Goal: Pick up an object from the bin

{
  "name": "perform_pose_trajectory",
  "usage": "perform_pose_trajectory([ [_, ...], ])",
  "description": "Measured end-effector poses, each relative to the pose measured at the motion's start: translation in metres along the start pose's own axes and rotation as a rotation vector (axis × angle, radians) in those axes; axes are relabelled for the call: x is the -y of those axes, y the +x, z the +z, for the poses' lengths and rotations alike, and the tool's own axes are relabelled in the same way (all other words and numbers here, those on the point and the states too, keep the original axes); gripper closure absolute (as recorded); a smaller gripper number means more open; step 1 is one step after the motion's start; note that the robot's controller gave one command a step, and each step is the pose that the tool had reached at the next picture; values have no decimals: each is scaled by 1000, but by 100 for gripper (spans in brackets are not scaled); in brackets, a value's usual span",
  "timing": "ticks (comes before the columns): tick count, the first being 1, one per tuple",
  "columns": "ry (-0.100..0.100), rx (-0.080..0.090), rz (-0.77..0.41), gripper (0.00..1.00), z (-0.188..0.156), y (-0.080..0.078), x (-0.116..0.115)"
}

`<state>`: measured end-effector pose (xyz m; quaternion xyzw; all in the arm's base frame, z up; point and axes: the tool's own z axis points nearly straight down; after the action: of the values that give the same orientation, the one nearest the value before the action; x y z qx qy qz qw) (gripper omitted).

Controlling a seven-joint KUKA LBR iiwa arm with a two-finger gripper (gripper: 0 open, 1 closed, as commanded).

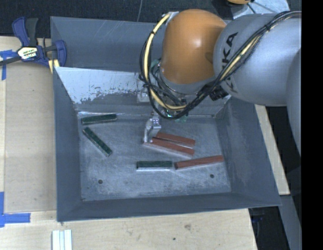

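**We find the gripper point(150, 132) low at the left end of the paired brown bars point(172, 144).**
In front of those bars, a near green strip point(154, 165) and a lone brown strip point(199, 162) lie end to end. Left of the bars sits a slanted green strip point(97, 141), and beyond it a far green strip point(99, 119). We judge the bars' clear left end explains the gripper's position. We cannot tell whether it is apart or together.

Letters "KA" on grey arm point(265, 56)
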<state>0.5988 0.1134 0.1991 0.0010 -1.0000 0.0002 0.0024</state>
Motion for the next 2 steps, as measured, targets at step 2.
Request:
perform_pose_trajectory([
  [2,-2,13,-27,0,52,10,26],
])
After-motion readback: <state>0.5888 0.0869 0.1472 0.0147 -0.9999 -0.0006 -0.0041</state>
